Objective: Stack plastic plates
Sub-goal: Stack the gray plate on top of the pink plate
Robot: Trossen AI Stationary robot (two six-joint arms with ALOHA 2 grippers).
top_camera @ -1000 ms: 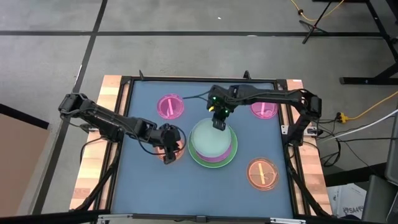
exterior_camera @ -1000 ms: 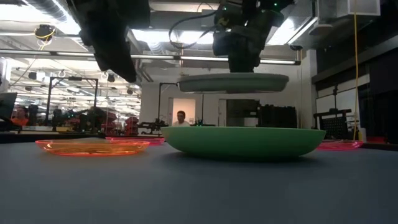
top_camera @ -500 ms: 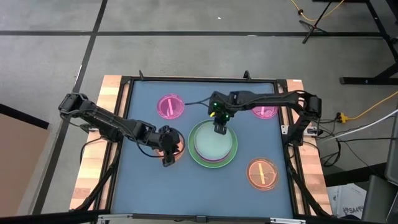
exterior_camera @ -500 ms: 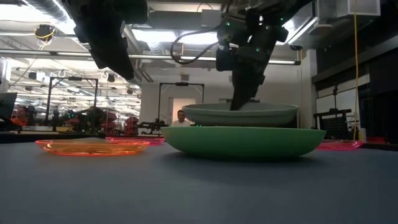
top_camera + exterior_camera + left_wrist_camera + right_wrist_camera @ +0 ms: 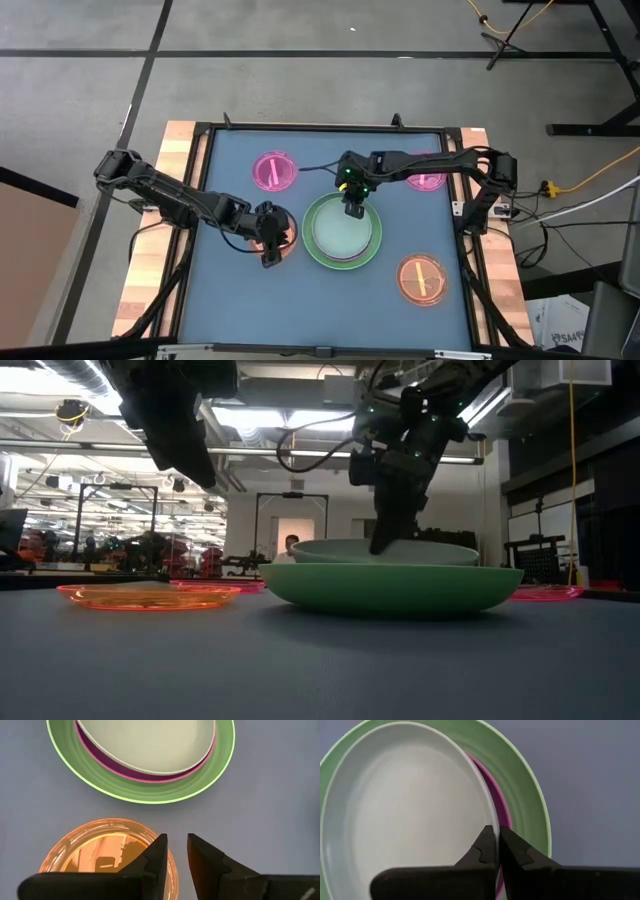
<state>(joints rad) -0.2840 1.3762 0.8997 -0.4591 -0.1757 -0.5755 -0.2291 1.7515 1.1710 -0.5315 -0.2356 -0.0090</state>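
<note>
Right gripper (image 5: 352, 208) fingers (image 5: 485, 845) pinching the far rim of the pale blue-grey plate (image 5: 344, 229), at about 12 o'clock on it. Right arm reaches in from the 3 o'clock side of the worktop (image 5: 230, 300), forearm nearly level, wrist bent down steeply onto the rim; low view shows the gripper slanting down into the stack. Left gripper (image 5: 268, 250) hangs at about 9 o'clock of the stack, just over 1 small orange plate (image 5: 107, 847), fingers (image 5: 156, 855) spread a little, nothing between them; left arm comes from the 9 o'clock edge.

Blue-grey plate is opaque, smooth, round, shallow; sits nested in the magenta plate (image 5: 150, 774), only a crescent of magenta showing, both inside the large green plate (image 5: 312, 245) at worktop centre. Green plate has a wide sloped rim, bowl-like in profile in the low view. Second orange plate (image 5: 423, 279) at about 4 o'clock, translucent, glossy. 2 translucent pink plates: one (image 5: 273, 171) at about 11 o'clock, other (image 5: 428, 179) at about 2 o'clock, partly under the right arm. Worktop is matte blue-grey with a dark frame.

Vs 1 s ago: blue-grey plate was held in the air above the stack, now lowered and seated in the magenta plate. Left gripper barely moved.
</note>
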